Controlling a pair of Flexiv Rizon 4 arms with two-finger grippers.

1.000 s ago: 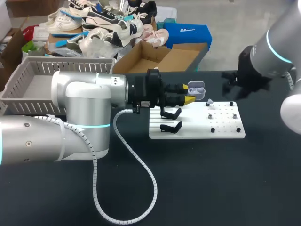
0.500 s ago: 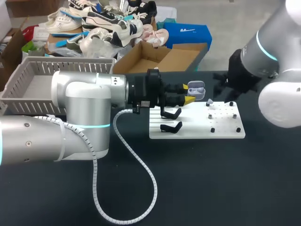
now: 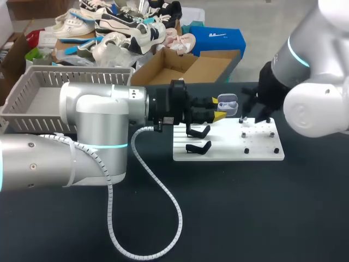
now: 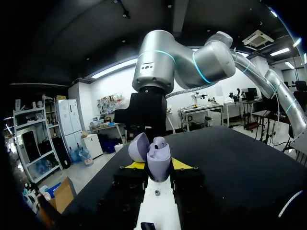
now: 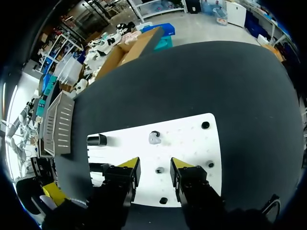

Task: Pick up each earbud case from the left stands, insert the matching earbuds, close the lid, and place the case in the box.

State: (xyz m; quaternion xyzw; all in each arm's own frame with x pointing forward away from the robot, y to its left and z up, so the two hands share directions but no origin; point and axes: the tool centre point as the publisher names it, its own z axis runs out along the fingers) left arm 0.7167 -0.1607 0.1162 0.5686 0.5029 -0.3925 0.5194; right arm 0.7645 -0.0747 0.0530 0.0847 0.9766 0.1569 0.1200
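Earbud case [image 4: 158,154], pale lilac with its lid hinged open, sits clamped between the yellow tips of the left gripper [image 4: 158,165]. The gripper holds it at the far edge of the white board [image 3: 229,153], on the side where two black stands [image 3: 198,131] rise from the board. The right gripper [image 5: 154,165] hovers over the board's other half with its fingers spread apart and nothing between them. Directly ahead of those fingers a single white earbud [image 5: 154,138] rests on the board among small black pegs [image 5: 205,125]. Seen from the head view, that earbud lies near the board's far edge, just beside the held case. A grey crate [image 3: 32,103] stands well apart from the board, beyond the left arm.
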